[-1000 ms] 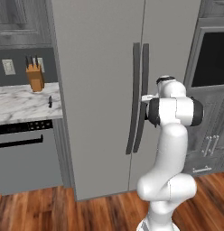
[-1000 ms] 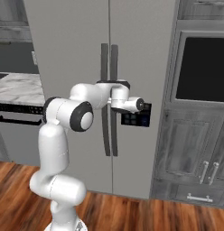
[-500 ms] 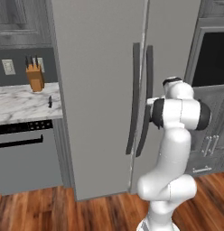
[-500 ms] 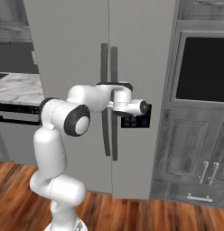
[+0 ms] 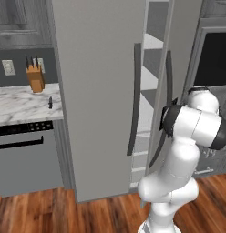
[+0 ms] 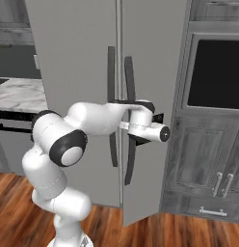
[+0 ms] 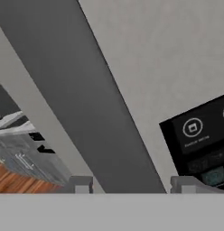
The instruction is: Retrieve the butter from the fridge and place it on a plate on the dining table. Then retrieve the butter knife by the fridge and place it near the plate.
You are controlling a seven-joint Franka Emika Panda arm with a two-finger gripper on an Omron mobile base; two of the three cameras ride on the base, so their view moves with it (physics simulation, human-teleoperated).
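The fridge [image 5: 99,91] stands tall and matte grey, long axis vertical, right door swung ajar on white shelves [image 5: 153,43]. The gripper [image 7: 132,185] straddles its dark curved handle [image 7: 91,117], which runs from 11 to 5 o'clock; grip uncertain.

The fridge [image 5: 101,91] runs off the top edge, the arm covers the middle of its right door's [image 6: 150,62] handle [image 5: 166,86], and the shelves' [image 5: 149,91] contents can't be made out.

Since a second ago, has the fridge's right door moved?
Yes. The right door has swung open toward the robot, away from the closed left door, baring white shelves. The gripper straddles its dark handle.
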